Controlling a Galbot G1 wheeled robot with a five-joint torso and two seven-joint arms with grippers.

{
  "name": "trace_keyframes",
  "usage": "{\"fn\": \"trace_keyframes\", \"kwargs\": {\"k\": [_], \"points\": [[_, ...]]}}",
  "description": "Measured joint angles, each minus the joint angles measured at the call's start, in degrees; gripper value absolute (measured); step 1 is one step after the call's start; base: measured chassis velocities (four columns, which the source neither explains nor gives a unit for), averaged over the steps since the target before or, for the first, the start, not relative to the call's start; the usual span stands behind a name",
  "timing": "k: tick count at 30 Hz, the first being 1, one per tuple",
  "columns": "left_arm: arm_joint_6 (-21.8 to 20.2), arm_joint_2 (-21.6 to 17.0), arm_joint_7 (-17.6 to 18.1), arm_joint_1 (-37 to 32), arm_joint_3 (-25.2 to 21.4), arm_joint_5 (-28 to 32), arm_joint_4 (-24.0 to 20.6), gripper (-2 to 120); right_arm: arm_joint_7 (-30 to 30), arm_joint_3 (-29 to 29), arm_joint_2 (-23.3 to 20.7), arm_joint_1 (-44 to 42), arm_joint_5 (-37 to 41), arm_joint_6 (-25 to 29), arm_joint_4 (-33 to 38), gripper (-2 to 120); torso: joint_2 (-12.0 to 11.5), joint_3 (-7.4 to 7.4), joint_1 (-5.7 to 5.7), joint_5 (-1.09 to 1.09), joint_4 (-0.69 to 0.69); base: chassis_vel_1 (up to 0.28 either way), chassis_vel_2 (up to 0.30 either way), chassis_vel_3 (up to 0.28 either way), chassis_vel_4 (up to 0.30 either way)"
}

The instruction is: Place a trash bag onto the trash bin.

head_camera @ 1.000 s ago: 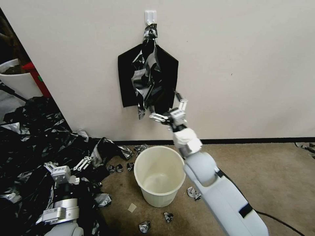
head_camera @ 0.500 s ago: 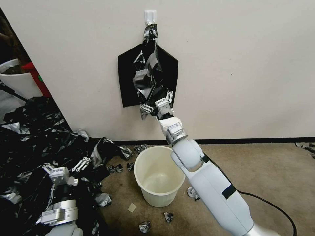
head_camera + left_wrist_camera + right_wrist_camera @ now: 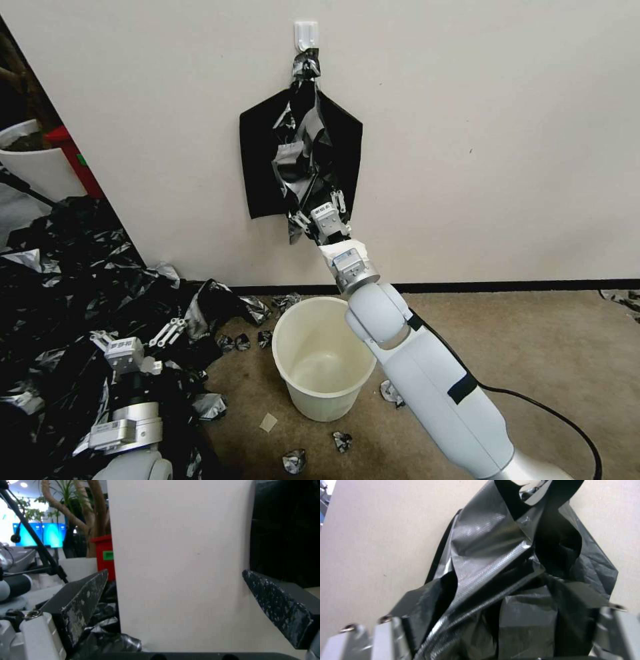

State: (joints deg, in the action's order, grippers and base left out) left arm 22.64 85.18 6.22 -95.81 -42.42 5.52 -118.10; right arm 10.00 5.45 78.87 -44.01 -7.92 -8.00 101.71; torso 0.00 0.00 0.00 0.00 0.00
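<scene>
Cream wall [image 3: 467,133] fills the background, with a white hook [image 3: 306,33] high on it as the landmark. Below the hook hangs the trash bag [image 3: 300,157], thin, glossy black, wrinkled with silvery highlights, lying over a flat smooth black bundle [image 3: 257,167] that is knotted at the hook. The bag's lower end is partly hidden behind the right gripper [image 3: 320,208], which reaches up below the hook with the film between its spread fingers; in the right wrist view the fingers stand well apart, so they are not pinching it. Farther below the hook, on the carpet [image 3: 533,347], the trash bin [image 3: 325,400] stands upright, cream-white, its right rim covered by the right arm. Well left of the hook's line, a heap of black bags [image 3: 60,300] spreads over the floor, and the left gripper [image 3: 137,337] hovers above it, fingers spread apart and holding nothing.
</scene>
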Motion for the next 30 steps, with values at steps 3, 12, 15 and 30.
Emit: {"fn": "trace_keyframes", "kwargs": {"k": [3,12,15,30], "points": [[-0.01,-0.13,0.03,0.01,-0.06,0.08,0.03,100,-0.01,0.05,0.15,0.16,-0.17,-0.65,-0.21,93,0.00,0.00,0.00,0.00,0.00,0.000,0.000,0.000,0.000],[-0.05,-0.29,0.09,0.26,-0.04,0.18,0.26,100,0.11,-0.78,0.70,1.27,-2.65,-4.04,-1.32,75,0.00,0.00,0.00,0.00,0.00,0.000,0.000,0.000,0.000],[-0.06,-0.26,0.09,0.43,0.01,0.20,0.45,100,0.47,-0.88,0.72,1.21,-3.18,-4.15,-1.39,61,0.00,0.00,0.00,0.00,0.00,0.000,0.000,0.000,0.000],[-1.72,-2.73,0.10,2.22,0.01,2.15,0.46,100,6.79,-2.48,2.90,0.58,-3.59,4.69,-1.85,7,0.00,0.00,0.00,0.00,0.00,0.000,0.000,0.000,0.000]]}}
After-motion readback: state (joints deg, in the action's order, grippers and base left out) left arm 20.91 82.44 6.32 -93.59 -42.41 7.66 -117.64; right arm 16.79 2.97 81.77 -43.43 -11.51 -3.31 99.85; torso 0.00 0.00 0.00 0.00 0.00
